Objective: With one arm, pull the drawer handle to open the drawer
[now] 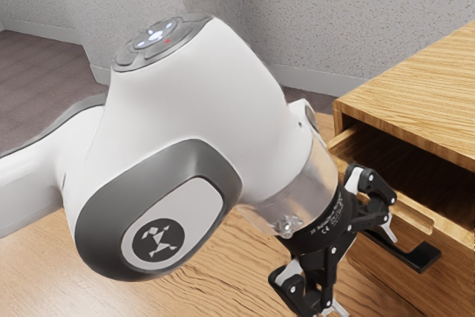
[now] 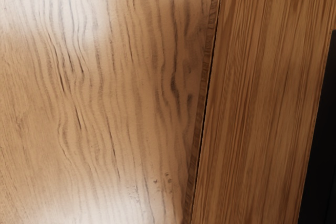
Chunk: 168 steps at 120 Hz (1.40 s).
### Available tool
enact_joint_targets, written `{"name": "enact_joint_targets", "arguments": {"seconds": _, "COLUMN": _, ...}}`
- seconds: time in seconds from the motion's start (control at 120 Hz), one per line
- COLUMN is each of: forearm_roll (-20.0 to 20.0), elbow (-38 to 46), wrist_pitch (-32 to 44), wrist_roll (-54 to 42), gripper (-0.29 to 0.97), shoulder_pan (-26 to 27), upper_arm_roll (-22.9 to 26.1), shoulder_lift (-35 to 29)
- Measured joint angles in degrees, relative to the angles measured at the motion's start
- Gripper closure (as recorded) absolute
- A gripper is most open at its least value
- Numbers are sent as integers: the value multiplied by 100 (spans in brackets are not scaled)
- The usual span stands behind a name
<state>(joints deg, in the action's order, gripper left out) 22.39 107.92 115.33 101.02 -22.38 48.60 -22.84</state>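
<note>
In the exterior view the white arm [image 1: 185, 154] reaches in from the left, low over the wooden table [image 1: 223, 272]. Its black hand [image 1: 362, 265] is just in front of the drawer [image 1: 445, 287]. The hand's two fingers are spread wide, one up near the drawer's top edge and the other down close to the table. The black handle [image 1: 408, 249] juts from the drawer front, with its near end just beside the upper finger; I cannot tell whether they touch. The drawer stands partly pulled out of the wooden cabinet [image 1: 423, 102], with a dark gap above its front. In the wrist view, pale table grain [image 2: 94, 103] meets a darker wooden panel [image 2: 262, 103] along a thin seam just under the hand.
</note>
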Motion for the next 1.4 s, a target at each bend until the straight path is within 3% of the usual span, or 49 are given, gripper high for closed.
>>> {"name": "enact_joint_targets", "arguments": {"seconds": 0.258, "forearm_roll": -30, "elbow": 348, "wrist_pitch": 33, "wrist_roll": 2, "gripper": 0, "shoulder_pan": 739, "upper_arm_roll": -725, "shoulder_lift": -209}}
{"name": "enact_joint_targets", "arguments": {"seconds": 0.717, "forearm_roll": -152, "elbow": 966, "wrist_pitch": 81, "wrist_roll": 33, "gripper": 0, "shoulder_pan": 1656, "upper_arm_roll": -1354, "shoulder_lift": -736}}
{"name": "enact_joint_targets", "arguments": {"seconds": 0.85, "forearm_roll": -175, "elbow": 1235, "wrist_pitch": 87, "wrist_roll": 41, "gripper": 0, "shoulder_pan": 2057, "upper_arm_roll": -1757, "shoulder_lift": -971}}
{"name": "enact_joint_targets", "arguments": {"seconds": 1.4, "forearm_roll": -275, "elbow": 1917, "wrist_pitch": 95, "wrist_roll": 72, "gripper": 0, "shoulder_pan": 2877, "upper_arm_roll": -2245, "shoulder_lift": -1637}}
